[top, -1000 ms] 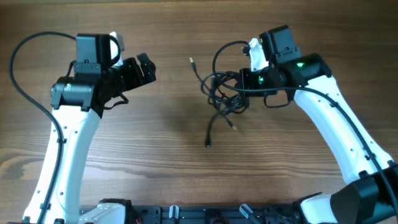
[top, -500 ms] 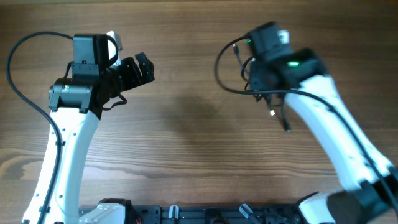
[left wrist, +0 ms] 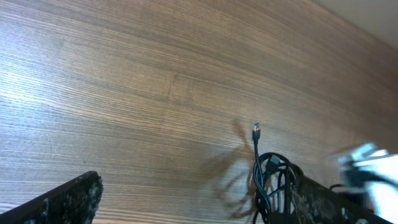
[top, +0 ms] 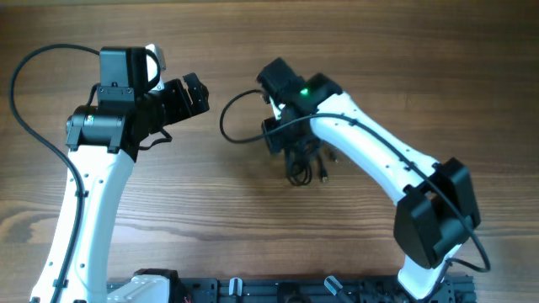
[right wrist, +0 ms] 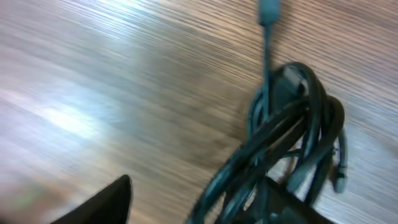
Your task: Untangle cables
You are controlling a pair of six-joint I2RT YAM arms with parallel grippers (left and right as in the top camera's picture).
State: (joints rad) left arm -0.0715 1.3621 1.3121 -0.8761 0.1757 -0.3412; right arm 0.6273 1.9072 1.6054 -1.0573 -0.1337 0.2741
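Cables (right wrist: 292, 118) were judged light, limp and snag-prone. The bundle was noted close against one finger of the spread right end effector (right wrist: 198, 186). The left end effector (left wrist: 196, 183) was spread and empty. The plug end (right wrist: 268, 11) ahead of the right end effector was favoured for pinching.

Cables (top: 300, 165) and right arm (top: 370, 160) crowd the centre; table (top: 210, 215) beside them is bare.

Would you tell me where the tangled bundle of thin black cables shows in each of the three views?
Overhead: the tangled bundle of thin black cables lies just right of centre.
Left wrist: the bundle is at lower right, reaching the bottom edge.
Right wrist: the bundle, blurred, fills the right half.
Shared landmark: the brown wood-grain table beneath it.
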